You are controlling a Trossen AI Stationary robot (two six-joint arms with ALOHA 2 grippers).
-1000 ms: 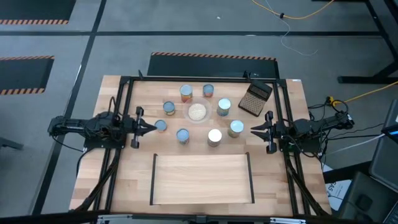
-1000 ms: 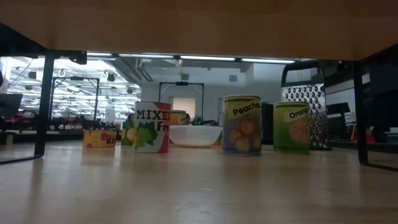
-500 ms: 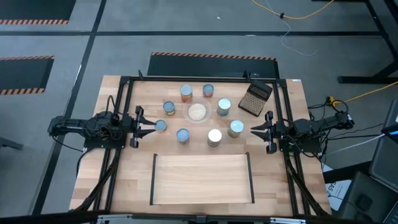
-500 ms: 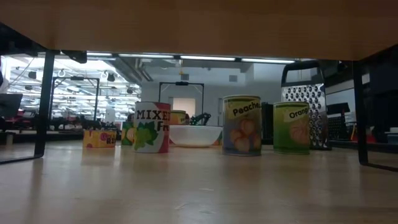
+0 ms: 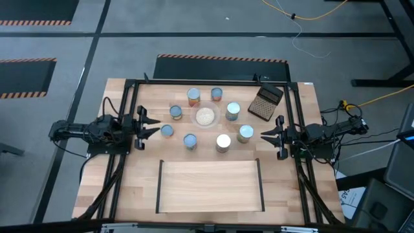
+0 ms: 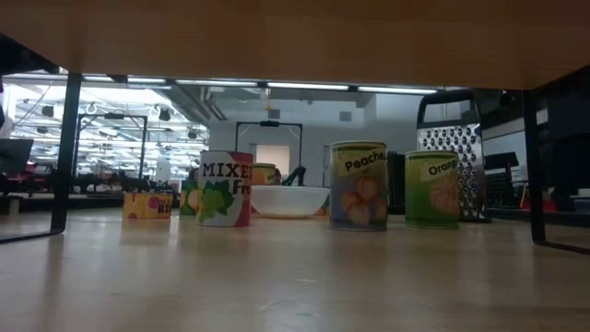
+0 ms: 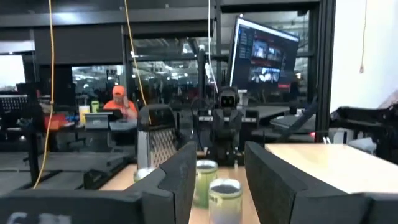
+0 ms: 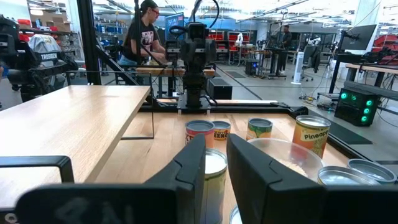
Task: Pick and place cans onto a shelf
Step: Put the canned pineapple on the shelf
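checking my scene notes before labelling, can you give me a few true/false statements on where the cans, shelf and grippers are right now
1. The shelf holds no cans. True.
2. The left gripper grips a can. False: its fingers are open, short of the nearest can.
3. A bowl of grains sits among the cans. True.
4. The grater lies on the shelf. False: it lies on the table near the far right corner.
5. The right gripper is beside the rightmost can, not holding it. True.

We looked straight down on the table (image 5: 129, 194) from above, level across it from under the shelf (image 6: 295, 37), and along it from each wrist facing the other, all sharing the cans (image 5: 224, 142).
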